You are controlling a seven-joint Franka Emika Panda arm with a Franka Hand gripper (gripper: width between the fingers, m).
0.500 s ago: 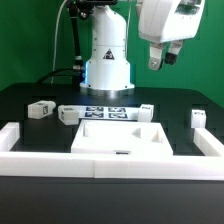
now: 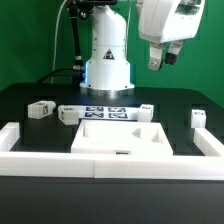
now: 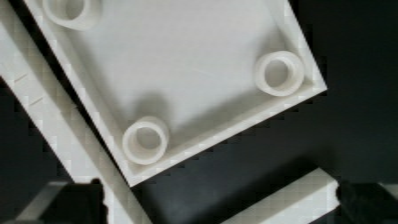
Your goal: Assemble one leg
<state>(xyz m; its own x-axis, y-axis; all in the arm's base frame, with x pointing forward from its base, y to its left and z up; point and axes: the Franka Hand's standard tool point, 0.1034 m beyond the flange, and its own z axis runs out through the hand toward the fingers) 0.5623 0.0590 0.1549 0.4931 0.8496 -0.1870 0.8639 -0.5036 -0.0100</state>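
Note:
Several legs, small white posts with tags, stand or lie on the black table in the exterior view: one at the left [image 2: 40,109], one lying beside it [image 2: 70,113], one behind the panel [image 2: 143,110] and one at the right [image 2: 198,119]. My gripper [image 2: 163,60] hangs high above the table's right side, open and empty, touching nothing. In the wrist view my gripper [image 3: 214,202] shows only dark fingertips [image 3: 50,200] far apart at the picture's edge, with nothing between them. No leg is clearly seen there.
The wide flat white panel [image 2: 122,138] with round corner holes [image 3: 278,72] lies mid-table. The long white border rail [image 2: 110,166] wraps round the front and sides, also in the wrist view [image 3: 54,110]. The marker board [image 2: 105,112] lies before the robot base [image 2: 106,50].

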